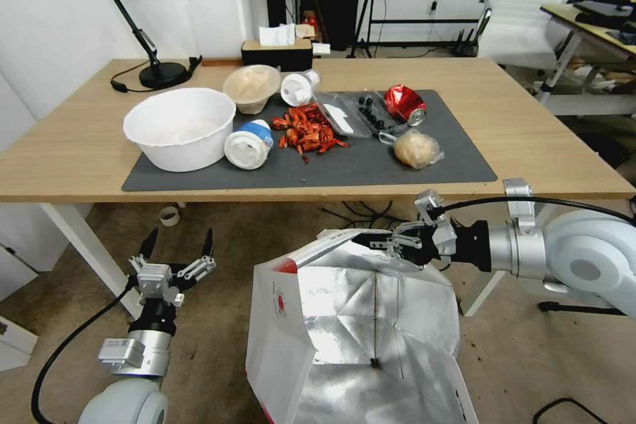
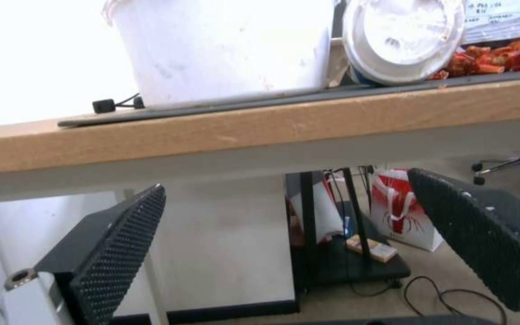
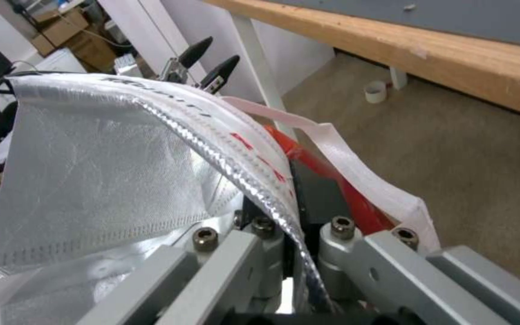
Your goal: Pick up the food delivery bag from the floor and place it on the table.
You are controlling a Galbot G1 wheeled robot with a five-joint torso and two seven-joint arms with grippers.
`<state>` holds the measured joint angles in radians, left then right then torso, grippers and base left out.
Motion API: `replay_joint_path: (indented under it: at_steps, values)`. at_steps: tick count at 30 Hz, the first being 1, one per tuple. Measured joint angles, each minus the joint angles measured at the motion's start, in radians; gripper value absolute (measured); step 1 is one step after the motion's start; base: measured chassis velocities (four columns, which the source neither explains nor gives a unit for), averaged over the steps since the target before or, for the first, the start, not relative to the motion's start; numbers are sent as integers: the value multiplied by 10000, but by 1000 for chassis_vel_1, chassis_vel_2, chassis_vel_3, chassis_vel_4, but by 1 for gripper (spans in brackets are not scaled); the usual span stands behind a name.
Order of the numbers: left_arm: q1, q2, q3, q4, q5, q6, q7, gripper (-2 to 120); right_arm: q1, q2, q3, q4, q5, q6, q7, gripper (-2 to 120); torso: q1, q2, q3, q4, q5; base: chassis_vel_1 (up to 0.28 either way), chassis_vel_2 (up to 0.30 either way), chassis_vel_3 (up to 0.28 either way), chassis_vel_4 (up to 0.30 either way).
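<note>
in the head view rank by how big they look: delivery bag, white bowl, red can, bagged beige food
1. food delivery bag, though it sits nearest the camera
2. white bowl
3. red can and small bag of beige food: too alike to rank

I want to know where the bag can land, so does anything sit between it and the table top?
No. The right pincer grips the food delivery bag below the table edge. The dark mat ahead is crowded: white bowl, cups, red food, crushed can. Bare wood lies right of the mat.
</note>
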<state>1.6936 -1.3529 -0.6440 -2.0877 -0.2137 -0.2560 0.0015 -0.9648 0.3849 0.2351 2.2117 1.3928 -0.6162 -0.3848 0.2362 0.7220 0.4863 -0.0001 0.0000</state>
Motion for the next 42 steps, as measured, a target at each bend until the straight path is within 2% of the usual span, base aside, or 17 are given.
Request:
replay_joint_path:
  at_steps: [42]
  values:
    - [184,-65,-39,-267,30,-39,-40,100,-323,-94,334,229,-6,9,-6,0,776,1841,1062,0,0,0,0,0,0]
